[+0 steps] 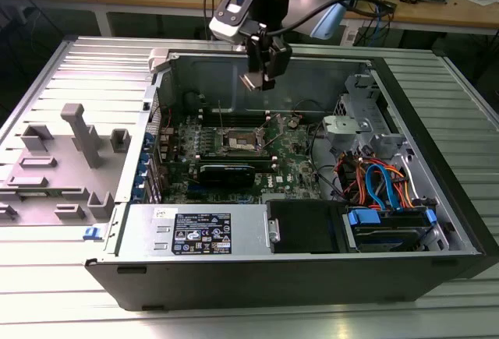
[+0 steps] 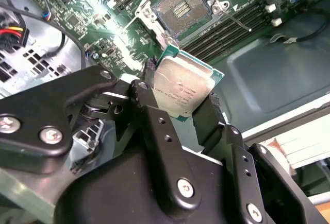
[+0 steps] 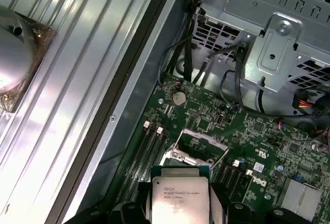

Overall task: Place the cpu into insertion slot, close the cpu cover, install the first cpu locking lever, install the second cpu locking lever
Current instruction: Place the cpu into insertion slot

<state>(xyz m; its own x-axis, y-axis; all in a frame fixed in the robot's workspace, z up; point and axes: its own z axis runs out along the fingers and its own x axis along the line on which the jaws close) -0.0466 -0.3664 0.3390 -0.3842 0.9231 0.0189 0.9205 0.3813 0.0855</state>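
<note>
You have the cpu (image 2: pixel 183 87) clamped edge to edge in the jaws of the gripper (image 2: pixel 181 90), hanging above the green board, well apart from the insertion slot (image 2: pixel 180 9) (bare, nothing seated). I judge no step finished; four are left.

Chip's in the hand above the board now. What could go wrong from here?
1. The hand grips the cpu only by two edges, high above the board; a slip could drop it on components.
2. The insertion slot lies open with bare contacts; a skewed or rotated landing could damage them.
3. A thin locking lever juts beside the slot and might catch the hand.
</note>
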